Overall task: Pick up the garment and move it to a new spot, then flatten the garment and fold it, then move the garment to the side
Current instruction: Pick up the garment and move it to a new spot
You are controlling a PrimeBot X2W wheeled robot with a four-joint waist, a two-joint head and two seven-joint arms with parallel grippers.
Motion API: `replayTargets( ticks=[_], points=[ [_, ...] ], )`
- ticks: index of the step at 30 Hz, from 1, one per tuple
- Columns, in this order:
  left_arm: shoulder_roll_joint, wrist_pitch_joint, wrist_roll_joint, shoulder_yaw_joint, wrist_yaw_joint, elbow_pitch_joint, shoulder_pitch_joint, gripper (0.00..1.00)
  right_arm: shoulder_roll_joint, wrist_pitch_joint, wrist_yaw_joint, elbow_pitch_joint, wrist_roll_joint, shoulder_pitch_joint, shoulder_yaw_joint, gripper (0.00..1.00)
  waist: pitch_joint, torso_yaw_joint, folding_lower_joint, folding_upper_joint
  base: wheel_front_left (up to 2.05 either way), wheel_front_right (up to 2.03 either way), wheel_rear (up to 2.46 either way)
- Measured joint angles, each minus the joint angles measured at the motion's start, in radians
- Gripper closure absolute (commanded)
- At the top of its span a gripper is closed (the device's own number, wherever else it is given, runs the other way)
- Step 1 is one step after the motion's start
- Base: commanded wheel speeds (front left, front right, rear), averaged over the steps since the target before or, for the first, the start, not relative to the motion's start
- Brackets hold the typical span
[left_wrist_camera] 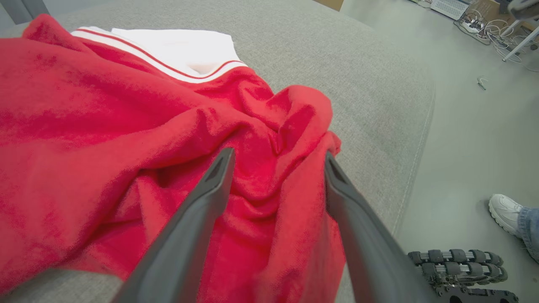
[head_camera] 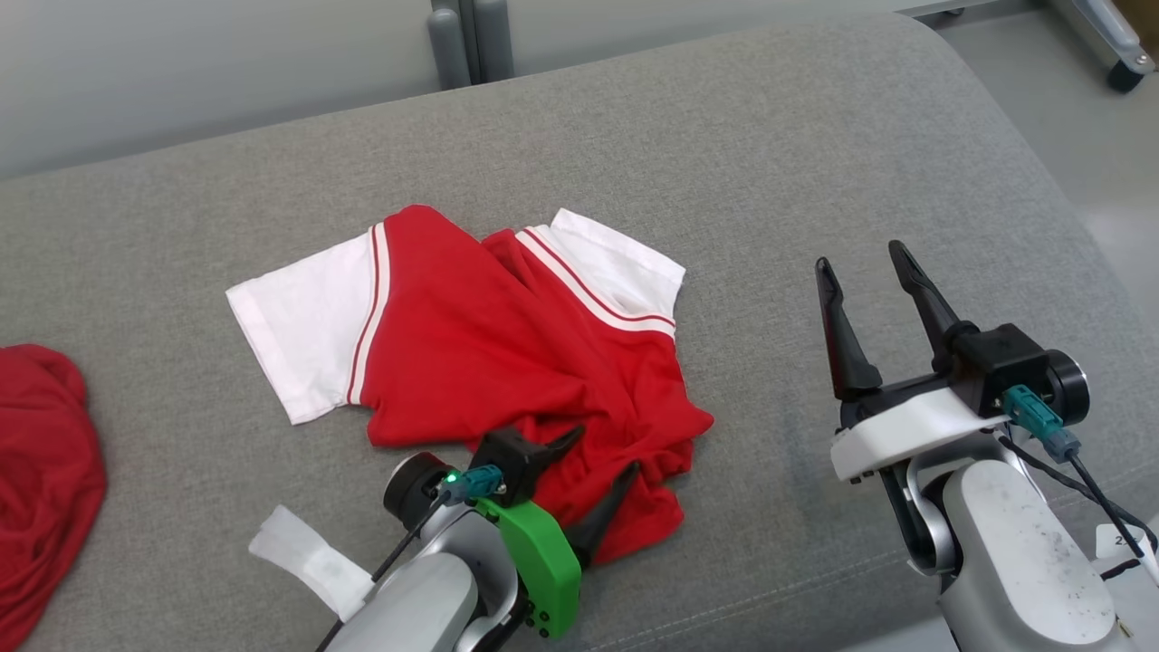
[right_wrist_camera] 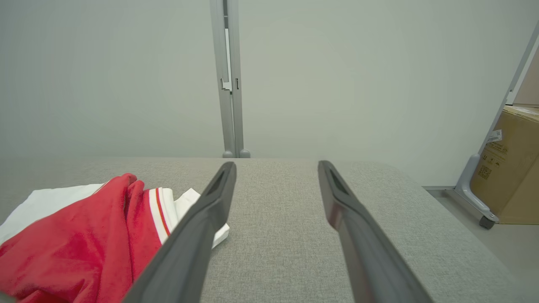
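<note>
- The left gripper point(head_camera: 605, 450) is reaching low over the near hem of the garment point(head_camera: 507, 335), its two dark fingers standing wide apart and pinching nothing.
- In the left wrist view, that gripper point(left_wrist_camera: 278, 153) is straddling a bunched ridge of the red garment point(left_wrist_camera: 105, 126). The cloth is lying loose between the fingers rather than being clamped.
- The right gripper point(head_camera: 860, 255) is hovering over bare grey cushion point(head_camera: 724, 136) to the right of the garment and apart from it. Its fingers are spread wide too and are holding nothing.
- In the right wrist view, the same gripper point(right_wrist_camera: 276, 164) is pointing across the cushion, with the garment point(right_wrist_camera: 76, 248) lying off to the left of its fingers.
- The garment is lying crumpled in the middle of the cushion, with its red body rumpled toward the robot and its white sleeves with red stripes spreading away on the far side.
- A second red cloth point(head_camera: 41, 471) is lying at the cushion's left edge, well apart from the garment.
- Out on the floor, a person's white shoe point(left_wrist_camera: 505, 210) is showing.
- Beyond the cushion, a grey post point(right_wrist_camera: 229, 84) is standing against a pale wall, and a cardboard box point(right_wrist_camera: 513, 168) is sitting to the far right.
</note>
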Motion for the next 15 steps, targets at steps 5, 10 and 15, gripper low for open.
replayTargets(
  ticks=[5,10,15],
  points=[
    [0.0,-0.054,-0.039,0.046,0.037,-0.03,0.012,0.0,0.0,0.0,0.017,0.016,0.0,0.006,0.013,0.0,-0.023,0.021,0.0,0.0,0.0,0.0,0.0],
    [0.0,-0.096,-0.045,0.102,0.078,-0.054,0.022,0.0,-0.003,0.0,0.026,0.041,0.0,0.021,0.026,0.0,-0.042,0.042,0.0,0.0,0.0,0.0,0.0],
    [0.0,-0.109,-0.045,0.147,0.116,-0.067,0.035,0.0,-0.011,0.0,0.035,0.058,0.0,0.021,0.028,0.0,-0.052,0.067,0.0,0.0,0.0,0.0,0.0]
  ],
)
